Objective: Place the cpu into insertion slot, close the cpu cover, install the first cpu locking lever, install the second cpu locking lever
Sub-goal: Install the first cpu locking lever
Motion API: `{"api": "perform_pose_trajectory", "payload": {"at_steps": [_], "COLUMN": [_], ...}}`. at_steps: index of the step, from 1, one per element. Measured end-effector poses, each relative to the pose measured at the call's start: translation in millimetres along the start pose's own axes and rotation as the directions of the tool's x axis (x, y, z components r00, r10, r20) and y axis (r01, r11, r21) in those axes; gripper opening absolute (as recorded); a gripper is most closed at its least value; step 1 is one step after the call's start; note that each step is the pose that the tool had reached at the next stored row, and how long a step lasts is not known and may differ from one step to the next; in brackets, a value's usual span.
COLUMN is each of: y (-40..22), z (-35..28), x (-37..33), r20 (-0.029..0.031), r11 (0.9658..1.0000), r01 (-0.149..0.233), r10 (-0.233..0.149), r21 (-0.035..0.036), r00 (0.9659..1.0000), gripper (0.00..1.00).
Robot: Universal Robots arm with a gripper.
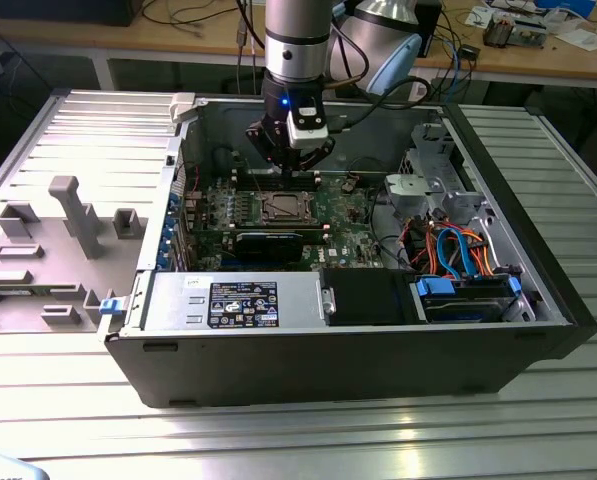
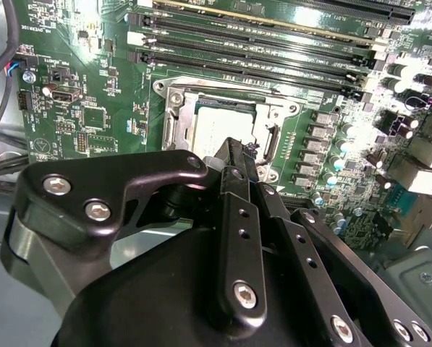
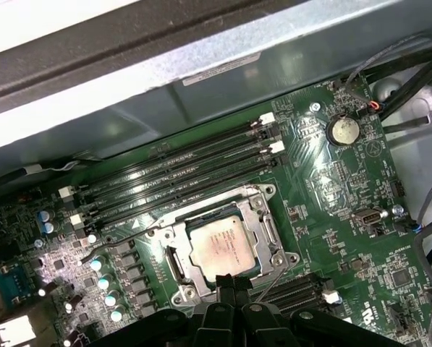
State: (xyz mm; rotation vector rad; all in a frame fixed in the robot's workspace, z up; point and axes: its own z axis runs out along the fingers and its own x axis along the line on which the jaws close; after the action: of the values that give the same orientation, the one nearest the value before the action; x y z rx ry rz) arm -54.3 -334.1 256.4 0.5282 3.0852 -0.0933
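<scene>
Below the hand (image 3: 234, 293), the cpu (image 3: 221, 248) lies in the insertion slot (image 3: 174, 264).

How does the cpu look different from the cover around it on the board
The cpu is a solid beige square face; the cpu cover is a thin silver frame with an open centre. The cpu sits inside; the cover rings it. Both lie flat on the green motherboard.

Even indoor light, glare on motherboard (image 3: 324, 181)

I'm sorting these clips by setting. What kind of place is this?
Probably a robotics lab or workshop: an open black desktop computer case lies on a ribbed aluminium table, with cluttered wooden workbenches behind.
</scene>
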Motion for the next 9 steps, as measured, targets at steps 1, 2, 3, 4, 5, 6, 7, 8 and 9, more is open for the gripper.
{"api": "perform_pose_trajectory", "payload": {"at_steps": [1, 2, 3, 4, 5, 6, 7, 8, 9], "y": [0.0, 0.0, 0.0, 0.0, 0.0, 0.0, 0.0, 0.0, 0.0], "z": [0.0, 0.0, 0.0, 0.0, 0.0, 0.0, 0.0, 0.0, 0.0], "x": [0.0, 0.0, 0.0, 0.0, 0.0, 0.0, 0.0, 0.0, 0.0], "r20": [0.0001, 0.0002, 0.0004, 0.0006, 0.0007, 0.0009, 0.0010, 0.0010, 0.0011], "r11": [1.0000, 1.0000, 1.0000, 1.0000, 0.9999, 0.9999, 0.9999, 0.9999, 0.9998], "r01": [0.002, 0.004, 0.005, 0.010, 0.012, 0.014, 0.016, 0.017, 0.019], "r10": [-0.002, -0.004, -0.005, -0.010, -0.012, -0.014, -0.016, -0.017, -0.019], "r21": [0.0000, -0.0001, -0.0001, -0.0001, -0.0003, -0.0002, -0.0003, -0.0004, -0.0004], "r00": [1.0000, 1.0000, 1.0000, 1.0000, 0.9999, 0.9999, 0.9999, 0.9999, 0.9998], "gripper": [0.11, 0.11, 0.11, 0.11, 0.11, 0.11, 0.11, 0.11, 0.11]}}
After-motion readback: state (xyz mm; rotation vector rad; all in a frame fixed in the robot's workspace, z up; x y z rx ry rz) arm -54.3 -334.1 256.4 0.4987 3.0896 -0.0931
